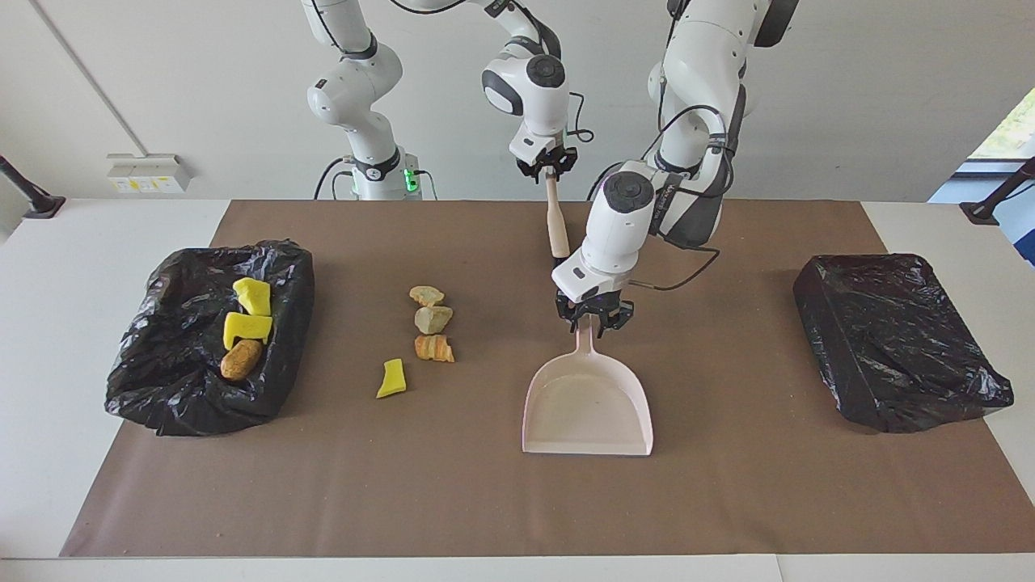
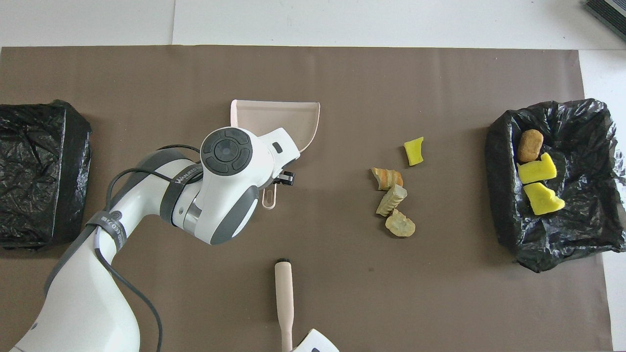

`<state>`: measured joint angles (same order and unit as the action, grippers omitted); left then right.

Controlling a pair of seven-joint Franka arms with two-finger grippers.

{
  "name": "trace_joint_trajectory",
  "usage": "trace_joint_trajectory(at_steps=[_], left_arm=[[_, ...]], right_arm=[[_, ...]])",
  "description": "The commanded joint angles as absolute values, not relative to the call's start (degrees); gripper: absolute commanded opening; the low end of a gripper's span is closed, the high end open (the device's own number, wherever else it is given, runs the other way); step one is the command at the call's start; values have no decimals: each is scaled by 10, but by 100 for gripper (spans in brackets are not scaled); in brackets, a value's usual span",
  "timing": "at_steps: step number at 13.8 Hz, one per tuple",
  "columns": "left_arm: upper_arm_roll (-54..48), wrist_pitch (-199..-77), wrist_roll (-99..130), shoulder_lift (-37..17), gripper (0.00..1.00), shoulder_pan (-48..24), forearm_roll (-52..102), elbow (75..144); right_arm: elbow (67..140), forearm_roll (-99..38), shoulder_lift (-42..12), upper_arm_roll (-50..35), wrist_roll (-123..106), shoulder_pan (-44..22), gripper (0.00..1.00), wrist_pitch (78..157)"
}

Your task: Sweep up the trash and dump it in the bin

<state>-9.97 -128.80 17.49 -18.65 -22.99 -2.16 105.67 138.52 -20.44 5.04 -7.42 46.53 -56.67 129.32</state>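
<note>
Trash [image 1: 431, 321]: four lumps lay on the table [image 1: 485, 501], three in the bin [image 1: 174, 388]. The left hand [image 1: 593, 317] was closing on the dustpan [image 1: 588, 404] handle, the right hand [image 1: 549, 170] the brush [image 1: 556, 226].

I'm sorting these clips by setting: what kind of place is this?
Probably a robotics lab, not a home: two robot arms mounted at a white table covered with brown paper, with staged trash and bag-lined bins.
</note>
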Motion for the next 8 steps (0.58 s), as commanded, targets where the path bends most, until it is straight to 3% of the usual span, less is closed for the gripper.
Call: trace_joint_trajectory(at_steps=[1,4,8], left_arm=[[-91,-1294,185,-168,7,-237,-51,1077],[-91,-1294,179,-161,0,-236,-84,1073],[-91,-1279,144,-142,0,-237,-87,1074]], right_arm=[[1398,-221,58,-74,466,-567,0,1315],[1394,-214,57,-73,462,-567,0,1313],[1390,-204,87,-67,449,-549,0,1258]])
